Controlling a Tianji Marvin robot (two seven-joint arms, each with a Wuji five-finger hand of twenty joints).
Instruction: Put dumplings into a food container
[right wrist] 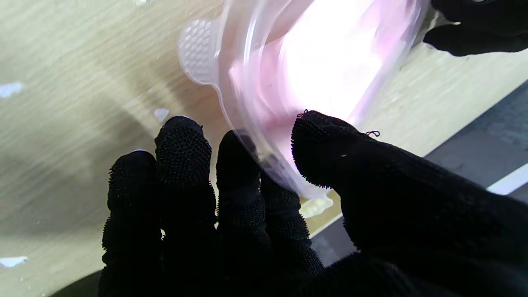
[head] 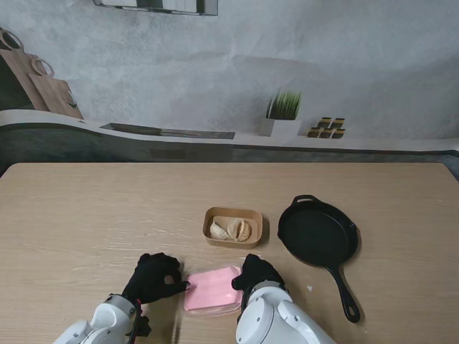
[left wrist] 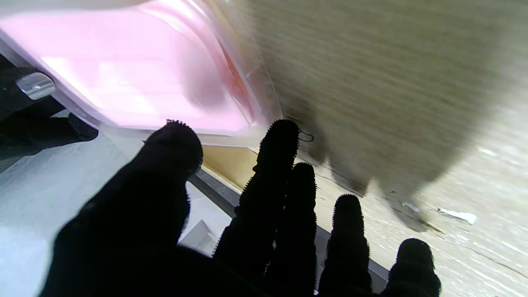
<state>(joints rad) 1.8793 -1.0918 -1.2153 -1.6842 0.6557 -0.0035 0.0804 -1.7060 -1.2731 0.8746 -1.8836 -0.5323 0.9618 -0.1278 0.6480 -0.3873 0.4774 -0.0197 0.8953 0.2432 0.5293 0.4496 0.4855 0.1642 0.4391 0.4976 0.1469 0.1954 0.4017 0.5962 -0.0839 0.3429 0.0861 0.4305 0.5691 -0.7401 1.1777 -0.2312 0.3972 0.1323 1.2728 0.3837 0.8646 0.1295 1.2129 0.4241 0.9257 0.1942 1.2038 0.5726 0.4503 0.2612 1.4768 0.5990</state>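
Your right hand [head: 257, 274] pinches the pink, clear-lidded plastic food container [head: 212, 289] by its right edge, left hand [head: 154, 278] spread touching the opposite edge, dumplings [head: 231, 229] just beyond it.

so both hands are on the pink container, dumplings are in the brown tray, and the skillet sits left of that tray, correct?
Not quite: in the stand view the skillet sits right of the brown tray, not left. The left hand and right hand do flank the pink container, and dumplings are in the tray.
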